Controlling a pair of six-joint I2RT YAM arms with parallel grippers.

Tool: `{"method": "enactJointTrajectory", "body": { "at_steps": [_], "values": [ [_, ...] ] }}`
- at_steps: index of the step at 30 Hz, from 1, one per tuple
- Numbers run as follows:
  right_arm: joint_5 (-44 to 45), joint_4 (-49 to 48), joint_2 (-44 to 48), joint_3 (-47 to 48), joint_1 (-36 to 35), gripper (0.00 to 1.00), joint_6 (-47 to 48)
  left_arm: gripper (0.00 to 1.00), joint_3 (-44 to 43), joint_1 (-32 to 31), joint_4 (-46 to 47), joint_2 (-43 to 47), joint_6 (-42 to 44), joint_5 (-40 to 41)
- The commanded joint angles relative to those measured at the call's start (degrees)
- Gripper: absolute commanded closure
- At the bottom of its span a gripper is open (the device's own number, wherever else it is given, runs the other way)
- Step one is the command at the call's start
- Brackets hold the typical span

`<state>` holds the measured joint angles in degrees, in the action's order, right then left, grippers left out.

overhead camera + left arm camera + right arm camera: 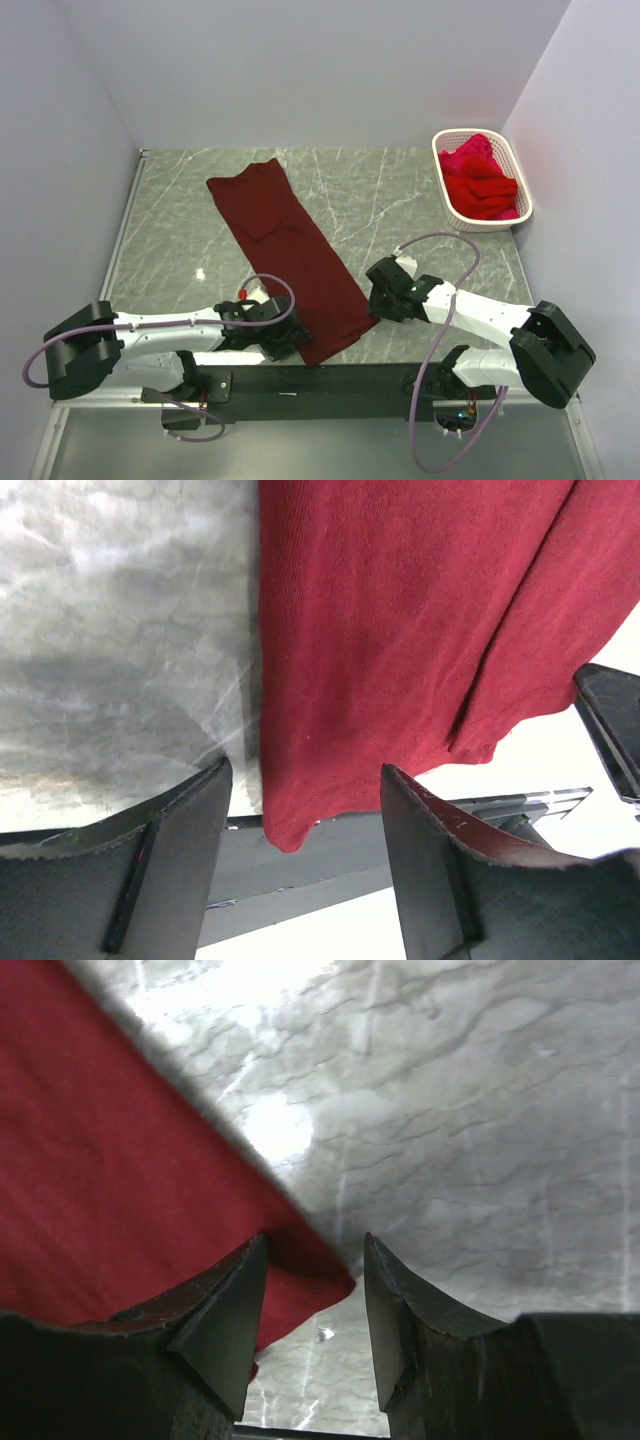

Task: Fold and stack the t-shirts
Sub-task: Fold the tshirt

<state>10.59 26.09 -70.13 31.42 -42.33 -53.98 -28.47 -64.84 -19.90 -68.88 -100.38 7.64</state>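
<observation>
A dark maroon t-shirt (285, 250) lies folded into a long strip, running from the back left to the near edge of the table. My left gripper (292, 340) is open over the strip's near left corner (290, 825), which hangs past the table edge between the jaws. My right gripper (378, 303) is open at the strip's near right corner (310, 1275), which lies between its fingertips. Brighter red t-shirts (480, 180) are bunched in the white basket (452, 205) at the back right.
The grey marble tabletop (400, 200) is walled at the back and on both sides. A dark rail (320, 378) runs along the near edge between the arm bases. Purple cables loop from both arms.
</observation>
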Motion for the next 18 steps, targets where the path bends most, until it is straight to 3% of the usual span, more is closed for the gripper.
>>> {"method": "enactJointTrajectory", "body": {
  "at_steps": [1, 7, 13, 15, 18],
  "values": [
    [0.9, -0.9, -1.2, -2.2, -2.1, 0.50, -2.5, 0.35, 0.6, -1.6, -0.3, -1.1, -3.2, 1.8],
    [1.0, -0.8, -1.5, -3.6, -4.3, 0.52, -4.3, 0.45, -1.6, -3.2, -1.4, -5.8, -2.0, 0.4],
    [1.7, 1.1, -0.5, -3.9, -6.8, 0.55, -6.4, 0.62, -2.7, -3.5, -2.9, -5.9, -1.0, 0.4],
    [1.2, 0.8, 0.5, -4.5, -7.1, 0.58, -6.8, 0.76, -3.2, -3.5, -3.6, -5.3, 0.3, 0.8],
    [0.6, 0.3, 1.0, -4.7, -7.9, 0.71, -6.7, 0.84, -4.3, -3.5, -4.5, -5.2, 2.1, 0.9]
  ]
}}
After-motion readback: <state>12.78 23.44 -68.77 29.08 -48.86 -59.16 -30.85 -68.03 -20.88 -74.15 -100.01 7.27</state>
